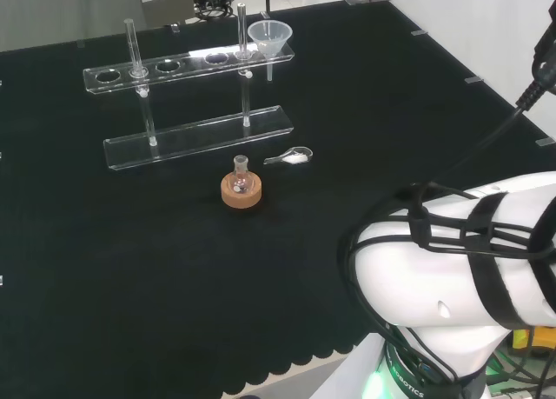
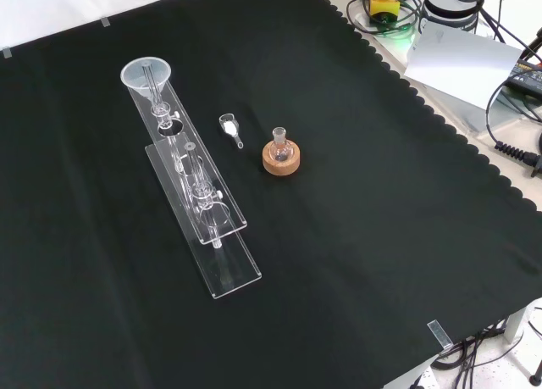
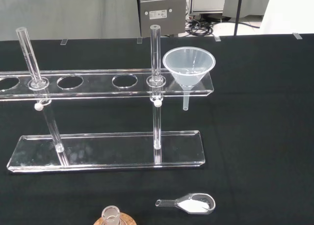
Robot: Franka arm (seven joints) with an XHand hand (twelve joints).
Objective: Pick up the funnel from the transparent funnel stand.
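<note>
I cannot tell how the hand is set, so the way it will meet the glassware is open to guess. Nearest the arm's big white links in the head view stands a small round flask on a cork ring, and just beside that, on the side toward the stand, lies a little clear scoop with white powder in its bowl.

The funnel sits in the end hole of the transparent funnel stand, at the right end of the upper shelf in the head view, with its short stem hanging below the shelf and its wide mouth above. Nothing is holding it yet; the pick-up looks not yet begun.

The trouble I would expect comes from the stand itself. It is a light thing of clear plastic: a flat base plate, two slim upright rods, and a shelf pierced with round holes. One rod rises just beside the funnel, so fingers closing on the cone could catch that rod and drag or tip the whole stand. Lifting at a slant might jam the stem in its hole and carry the shelf up with it. The funnel is a thin, smooth, translucent cone, so I judge it could slip or squeeze out of shape. A low approach from the arm's side could also sweep the scoop and spill its powder on the black cloth.
</note>
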